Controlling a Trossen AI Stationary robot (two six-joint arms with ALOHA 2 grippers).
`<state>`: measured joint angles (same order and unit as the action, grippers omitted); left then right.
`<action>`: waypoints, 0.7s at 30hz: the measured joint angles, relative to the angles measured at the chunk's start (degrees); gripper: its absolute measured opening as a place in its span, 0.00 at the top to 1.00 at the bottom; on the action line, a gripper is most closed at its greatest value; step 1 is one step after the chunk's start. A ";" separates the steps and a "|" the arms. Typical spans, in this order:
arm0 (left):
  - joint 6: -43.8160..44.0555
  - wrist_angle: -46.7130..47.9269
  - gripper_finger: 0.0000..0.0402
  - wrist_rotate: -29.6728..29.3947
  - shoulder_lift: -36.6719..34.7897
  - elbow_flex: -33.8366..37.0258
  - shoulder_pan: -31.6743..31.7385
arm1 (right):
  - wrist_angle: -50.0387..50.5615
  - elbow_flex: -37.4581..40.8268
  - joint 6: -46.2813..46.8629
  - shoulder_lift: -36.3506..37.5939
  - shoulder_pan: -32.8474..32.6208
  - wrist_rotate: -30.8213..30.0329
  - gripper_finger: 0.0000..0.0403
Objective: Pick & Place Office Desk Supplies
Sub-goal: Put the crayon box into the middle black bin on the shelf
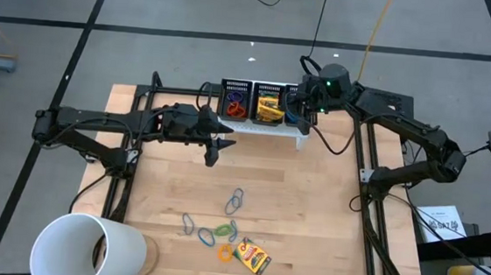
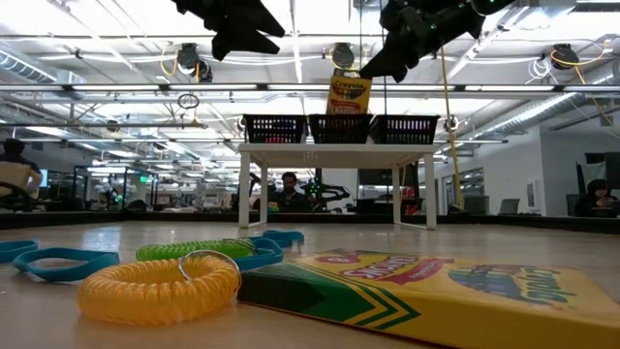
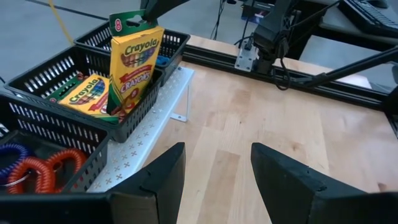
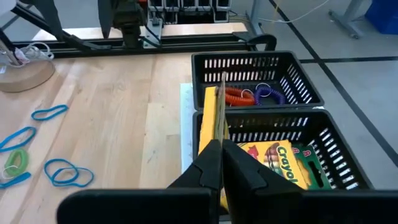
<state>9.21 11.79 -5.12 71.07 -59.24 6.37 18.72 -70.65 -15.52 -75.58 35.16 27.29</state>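
A yellow-and-green crayon box (image 3: 134, 62) stands upright with its lower end inside the middle black mesh bin (image 3: 134, 115). My right gripper (image 4: 221, 158) is shut on its top. A second crayon box (image 3: 84, 93) lies flat in that bin. Red and purple coil bands (image 4: 249, 94) fill the neighbouring bin. A third crayon box (image 1: 252, 257) and several coloured loops (image 1: 220, 232) lie on the table near its front edge. My left gripper (image 3: 217, 155) hovers open above the bare table, in front of the bins, holding nothing. My right gripper pinches the crayon box by its top end (image 3: 140, 18), one finger on each broad face (image 4: 217, 134). The fingers slant down from the table's right. The box hangs upright below them. The bin wall hides its lower end, so I cannot tell whether it rests on anything.
Three mesh bins (image 1: 266, 104) stand in a row on a white shelf (image 1: 268, 129) at the table's far edge. A large white cup (image 1: 87, 248) lies at the near left corner. Bare wood (image 1: 294, 194) stretches between the bins and the loops.
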 joint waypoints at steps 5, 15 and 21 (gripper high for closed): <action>-0.07 0.00 0.52 -0.45 0.00 0.00 0.00 | 0.02 0.00 -0.23 0.03 0.00 -0.02 1.00; -0.07 0.00 0.52 -0.60 0.00 0.00 0.00 | 1.15 0.00 -1.72 0.32 -0.46 0.04 1.00; -0.07 0.00 0.52 -0.90 0.00 0.00 0.00 | 1.32 0.00 -1.85 0.32 -1.12 0.00 1.00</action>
<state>9.15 11.79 -6.01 71.07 -59.24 6.37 20.04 -70.65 -17.37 -75.26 34.03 27.29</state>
